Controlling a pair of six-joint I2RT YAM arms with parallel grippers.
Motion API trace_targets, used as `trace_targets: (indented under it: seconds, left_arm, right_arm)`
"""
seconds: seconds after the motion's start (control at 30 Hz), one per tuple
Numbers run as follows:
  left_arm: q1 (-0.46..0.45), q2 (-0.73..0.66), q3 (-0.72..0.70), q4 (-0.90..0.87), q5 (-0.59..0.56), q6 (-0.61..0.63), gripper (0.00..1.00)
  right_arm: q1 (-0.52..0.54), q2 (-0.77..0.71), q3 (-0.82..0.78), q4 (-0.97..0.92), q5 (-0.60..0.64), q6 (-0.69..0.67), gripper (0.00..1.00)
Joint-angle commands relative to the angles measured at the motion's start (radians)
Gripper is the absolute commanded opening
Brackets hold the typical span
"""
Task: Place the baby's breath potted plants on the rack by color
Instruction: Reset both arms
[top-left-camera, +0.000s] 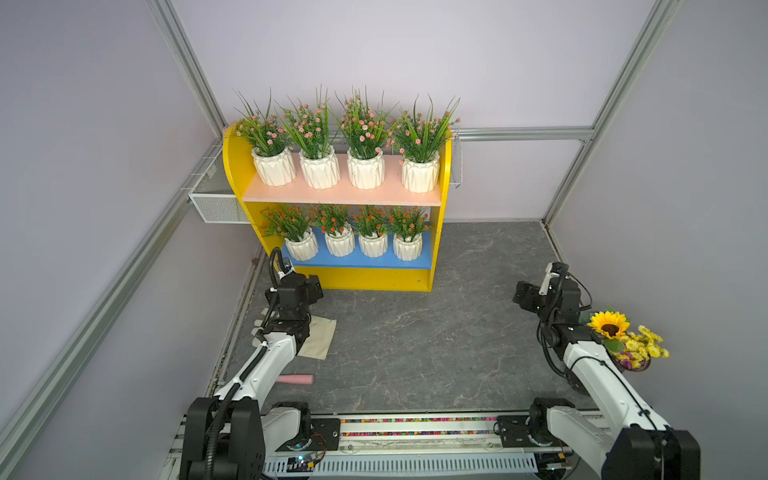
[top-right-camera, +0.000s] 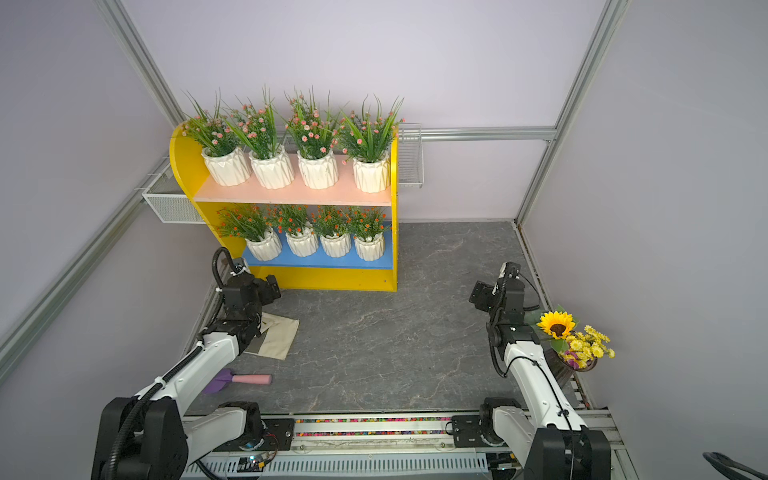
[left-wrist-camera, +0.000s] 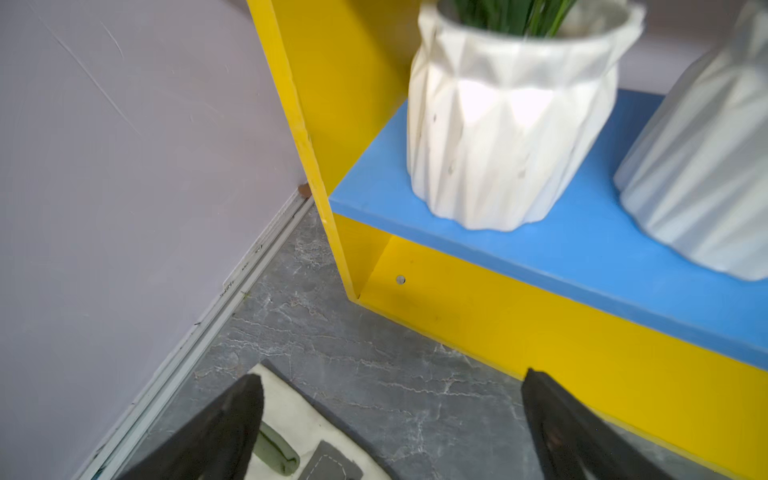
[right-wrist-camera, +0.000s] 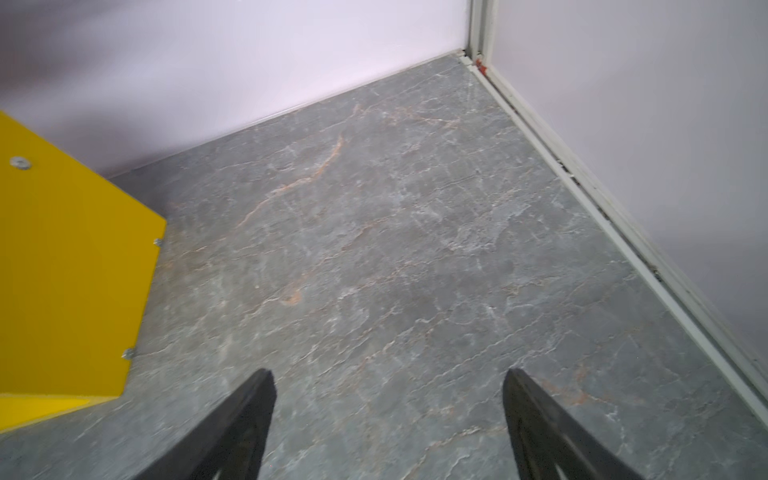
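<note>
Left wrist view shows my left gripper (left-wrist-camera: 390, 376) spread wide with nothing between its fingers, hanging over the grey table (left-wrist-camera: 353, 353). Just ahead of it stands the rack (left-wrist-camera: 540, 324). The blue lower board (left-wrist-camera: 582, 249) carries a white pot (left-wrist-camera: 511, 124) that is clear of both fingertips. A beige cloth (left-wrist-camera: 307, 419) lies beneath the finger nearer the wall.

On the right wrist view, my right gripper (right-wrist-camera: 388, 372) is just as wide and equally empty, with bare table below it. The rack's yellow side panel (right-wrist-camera: 70, 270) sits ahead and off to its inner side, not touching.

From both top views I count all eight plants on the rack, well above and beyond either gripper. Four pink-blossom plants (top-left-camera: 365, 170) stand upright in a row on the pale pink upper board (top-left-camera: 340, 195), and four orange-red plants (top-left-camera: 340, 243) stand in a row on the blue board underneath.

Behind the right gripper, beside its arm, stands a sunflower bouquet (top-left-camera: 623, 336). Behind the left gripper, a pink-handled trowel (top-right-camera: 251, 379) lies near the arm.
</note>
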Motion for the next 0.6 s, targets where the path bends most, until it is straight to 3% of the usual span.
trace_targets:
  seconds: [0.0, 0.13, 0.27, 0.4, 0.47, 0.5, 0.57]
  left_arm:
    - [0.020, 0.043, -0.046, 0.256, -0.011, 0.017, 1.00]
    - [0.032, 0.118, -0.115, 0.435, 0.011, 0.012, 1.00]
    - [0.033, 0.182, -0.122, 0.493, 0.036, 0.037, 1.00]
    - [0.034, 0.281, -0.151, 0.629, 0.050, 0.047, 0.99]
    - [0.034, 0.361, -0.147, 0.721, 0.094, 0.090, 0.99]
    - [0.034, 0.375, -0.142, 0.738, 0.107, 0.103, 0.99]
    - [0.034, 0.335, -0.108, 0.606, 0.077, 0.066, 0.99]
  right_arm:
    - [-0.023, 0.052, -0.045, 0.156, 0.009, -0.069, 0.88]
    - [-0.023, 0.116, -0.117, 0.354, 0.031, -0.108, 0.88]
    - [-0.023, 0.185, -0.160, 0.503, 0.008, -0.160, 0.88]
    - [-0.027, 0.300, -0.281, 0.894, -0.039, -0.210, 0.88]
    - [-0.024, 0.368, -0.290, 0.975, -0.081, -0.201, 0.88]
    - [-0.022, 0.420, -0.291, 1.025, -0.084, -0.203, 0.88]
    - [-0.003, 0.552, -0.305, 1.202, -0.087, -0.230, 0.88]
